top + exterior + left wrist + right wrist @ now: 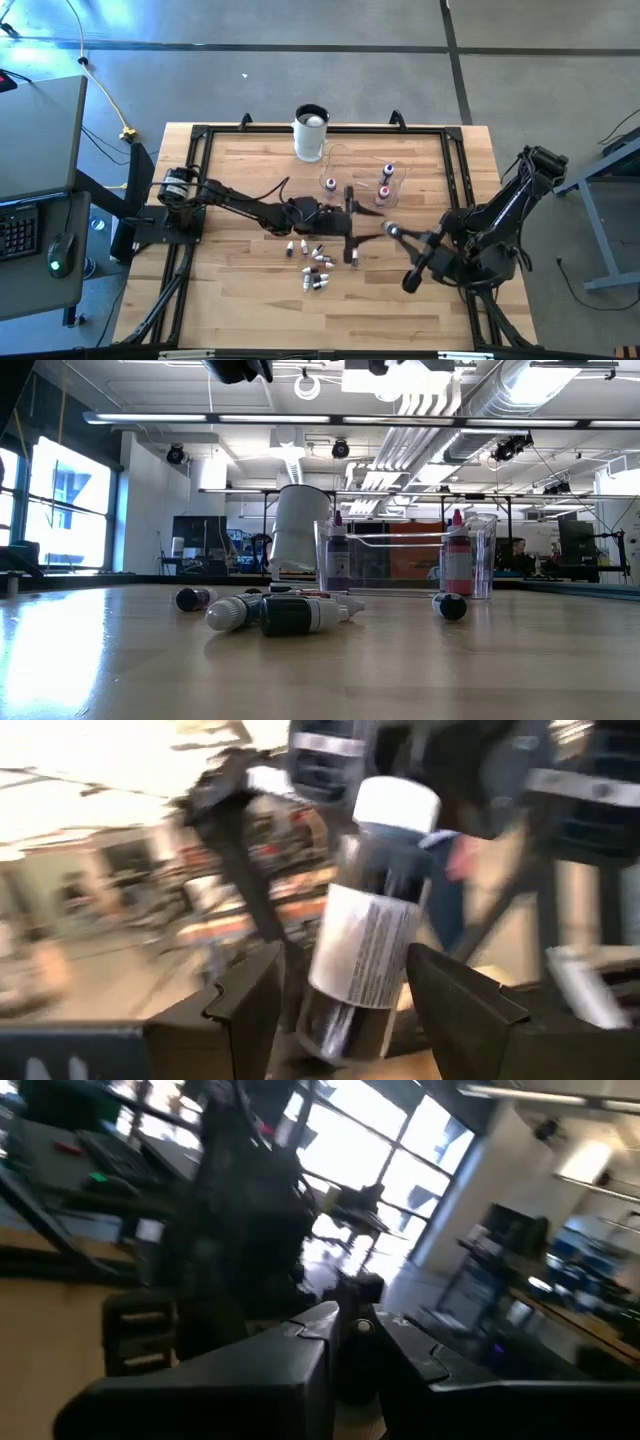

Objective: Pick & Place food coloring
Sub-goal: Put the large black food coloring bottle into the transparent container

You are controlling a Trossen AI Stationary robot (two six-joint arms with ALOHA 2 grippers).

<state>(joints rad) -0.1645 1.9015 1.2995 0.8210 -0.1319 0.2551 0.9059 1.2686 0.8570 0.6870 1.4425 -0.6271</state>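
clear bowl (360,180): 3 bottles upright | L end effector (345,1005) part open around dark-bodied bottle (370,920) | R end effector (352,1342) grips bottle

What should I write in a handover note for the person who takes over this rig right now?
The left gripper is over mid-table, jaws part open around a dark bottle.
The right gripper is close beside it.
Done: three standing bottles are in the clear bowl.
Left: place the held one, then the loose bottles lying on the table.
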